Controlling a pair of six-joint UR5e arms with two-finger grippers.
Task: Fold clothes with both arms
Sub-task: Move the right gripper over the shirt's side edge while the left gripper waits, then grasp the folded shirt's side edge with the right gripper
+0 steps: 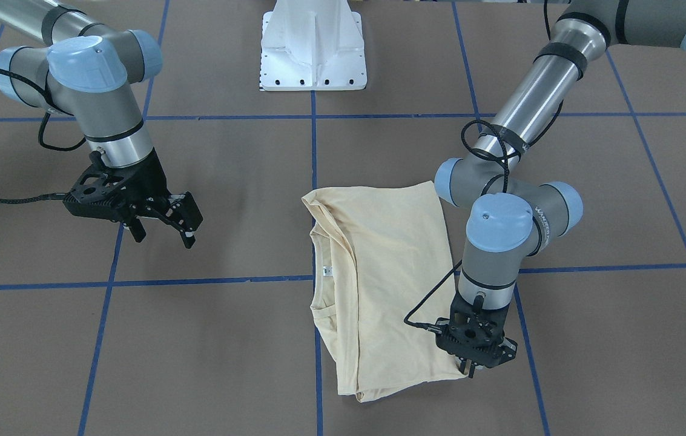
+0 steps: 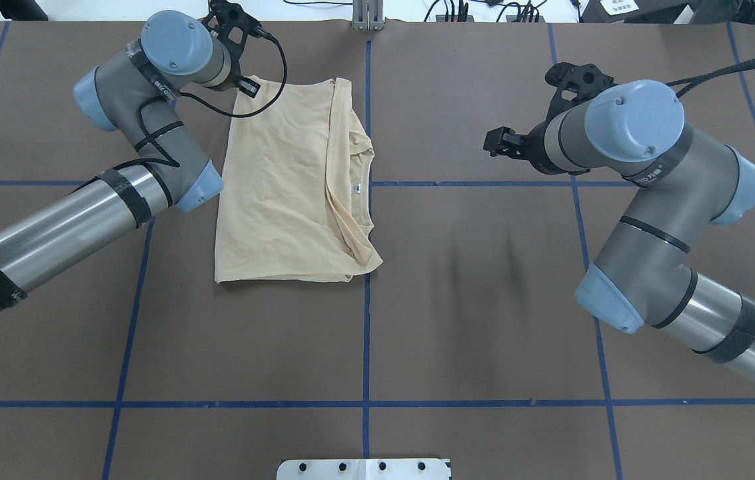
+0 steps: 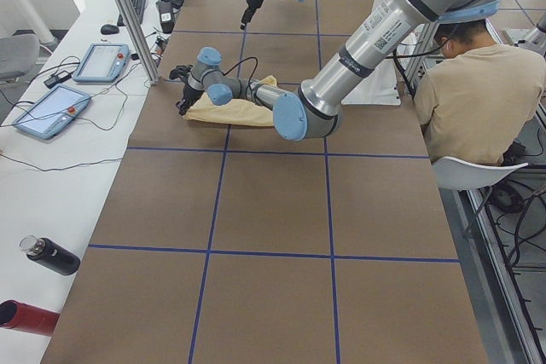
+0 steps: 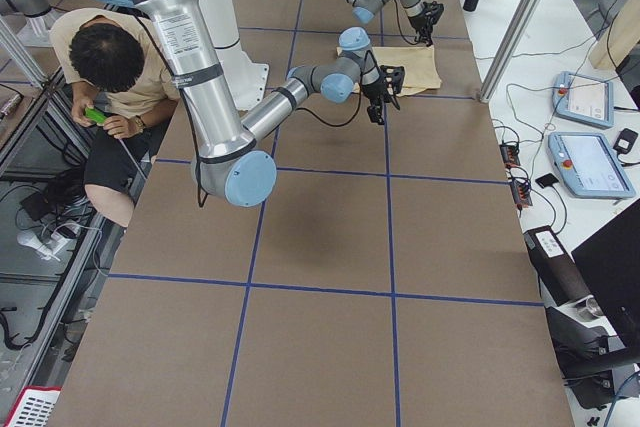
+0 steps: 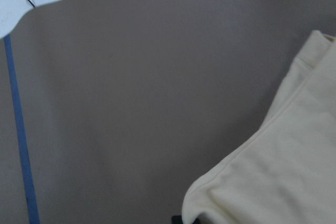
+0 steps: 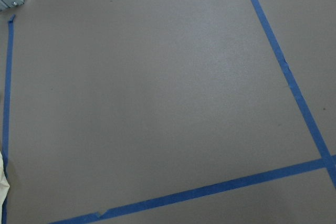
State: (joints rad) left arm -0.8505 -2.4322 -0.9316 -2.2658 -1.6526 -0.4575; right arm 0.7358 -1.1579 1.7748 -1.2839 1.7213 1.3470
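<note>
Left arm (image 2: pixel 147 133) overhangs T-shirt (image 2: pixel 277 193); white pedestal (image 1: pixel 312 54) well apart

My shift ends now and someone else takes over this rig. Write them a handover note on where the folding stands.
Left gripper: low at the shirt's far outer corner, fingers close together. I cannot tell whether it grips the cloth.
Right gripper: open, empty, above the bare table, well apart from the shirt.
Shirt: flat on the robot's left half, folded to a rough rectangle, collar at the inner edge, no sleeve sticking out.
Done: sides and sleeves folded in.
Left: probably one more fold across, then let go.
</note>
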